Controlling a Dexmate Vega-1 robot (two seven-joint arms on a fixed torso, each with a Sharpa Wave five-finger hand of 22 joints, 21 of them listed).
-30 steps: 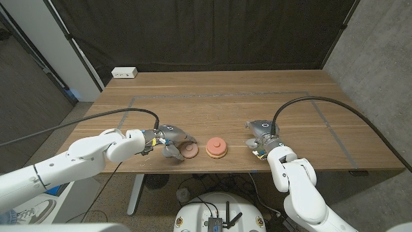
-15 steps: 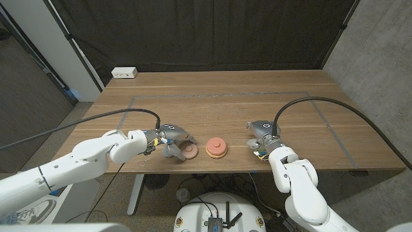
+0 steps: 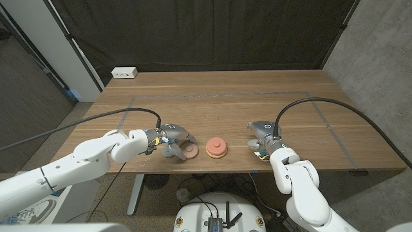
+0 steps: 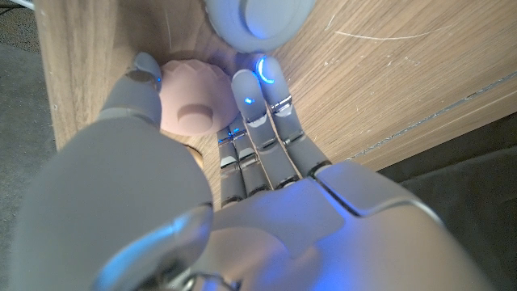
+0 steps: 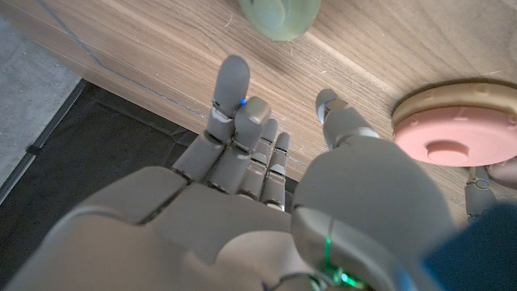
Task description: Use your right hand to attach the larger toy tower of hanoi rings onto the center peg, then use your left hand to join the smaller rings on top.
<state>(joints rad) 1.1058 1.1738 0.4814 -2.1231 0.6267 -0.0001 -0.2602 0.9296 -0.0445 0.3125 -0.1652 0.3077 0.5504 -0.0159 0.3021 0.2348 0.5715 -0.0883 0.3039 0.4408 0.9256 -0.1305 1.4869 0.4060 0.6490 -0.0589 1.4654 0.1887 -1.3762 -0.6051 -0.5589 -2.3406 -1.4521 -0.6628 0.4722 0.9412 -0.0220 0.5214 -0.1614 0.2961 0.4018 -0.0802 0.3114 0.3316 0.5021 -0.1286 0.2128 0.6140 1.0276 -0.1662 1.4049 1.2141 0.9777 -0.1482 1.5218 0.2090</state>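
The smaller rings (image 3: 189, 150) are a brownish-pink stack lying on the table near its front edge. My left hand (image 3: 171, 139) curls over them from the left. In the left wrist view the thumb (image 4: 142, 79) and fingers (image 4: 252, 95) press against opposite sides of the pink stack (image 4: 191, 109). The larger rings (image 3: 216, 147), pink on a tan bottom ring, sit on the center peg just right of it. My right hand (image 3: 260, 136) waits right of the peg, fingers apart, holding nothing. The larger rings (image 5: 452, 129) also show beside my right hand (image 5: 266, 186).
Both hands work close to the front edge of the wooden table (image 3: 257, 96). A white outlet box (image 3: 124, 73) sits at the far back left corner. Grey tape lines (image 3: 322, 109) mark the tabletop. Black cables arc over each wrist.
My left hand has edged slightly right, closer around the smaller rings. The right hand and the larger rings have not moved.
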